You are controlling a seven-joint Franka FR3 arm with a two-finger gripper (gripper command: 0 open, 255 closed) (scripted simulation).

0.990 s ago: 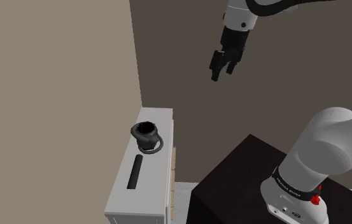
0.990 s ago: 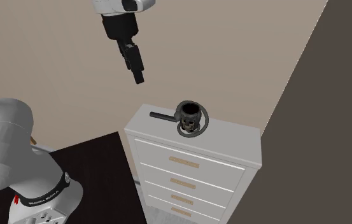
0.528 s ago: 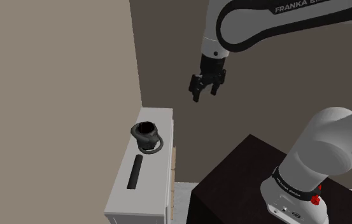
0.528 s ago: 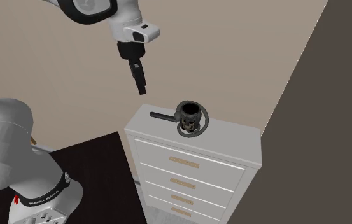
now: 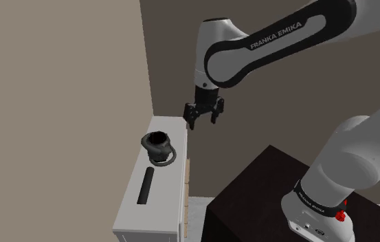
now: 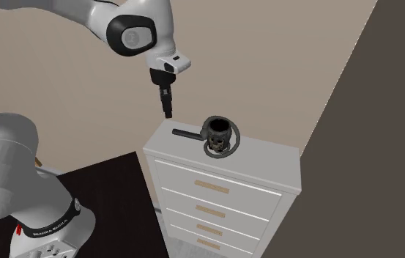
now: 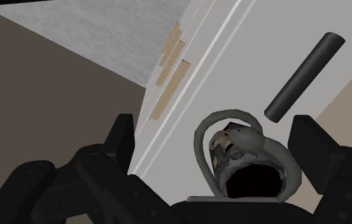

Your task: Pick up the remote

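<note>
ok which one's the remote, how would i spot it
Find the white chest of drawers against the beige wall. Two things sit on its top; the remote is the slim black bar lying flat, not the round dark cup with a ring at its base.

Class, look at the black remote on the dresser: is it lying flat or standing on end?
Lying flat: the remote rests full-length along the dresser top.

Second exterior view: remote (image 6: 184,133) has one end hidden behind dark cup (image 6: 220,132). Dresser (image 6: 270,155) bottom cut off by picture edge. Cup's pale markings too small to tell.
</note>
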